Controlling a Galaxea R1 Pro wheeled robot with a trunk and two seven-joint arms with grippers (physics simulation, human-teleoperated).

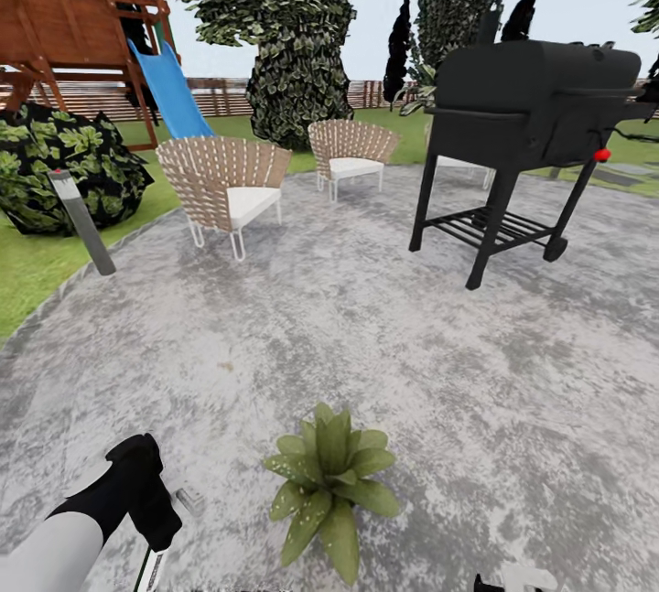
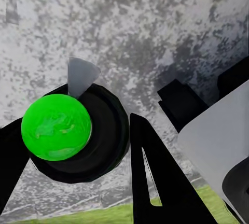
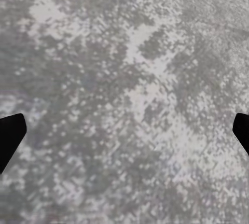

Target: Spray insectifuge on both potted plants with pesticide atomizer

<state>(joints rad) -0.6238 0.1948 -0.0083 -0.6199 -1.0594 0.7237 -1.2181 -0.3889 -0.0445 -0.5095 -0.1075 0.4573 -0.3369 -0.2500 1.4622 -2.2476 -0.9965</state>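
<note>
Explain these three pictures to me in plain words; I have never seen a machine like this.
These are simulator renders from a wheeled robot with two arms. The head camera looks over a round grey mottled patio with a small green potted plant, two woven chairs and a black barbecue grill. The left wrist camera looks along the left gripper, shut on a black atomizer with a bright green round top. The right wrist camera looks at bare patio between the dark fingertips of the open right gripper.

A black grill (image 1: 526, 107) stands upper right; two wicker chairs (image 1: 224, 180) centre; a wooden playset (image 1: 78, 16) upper left.
</note>
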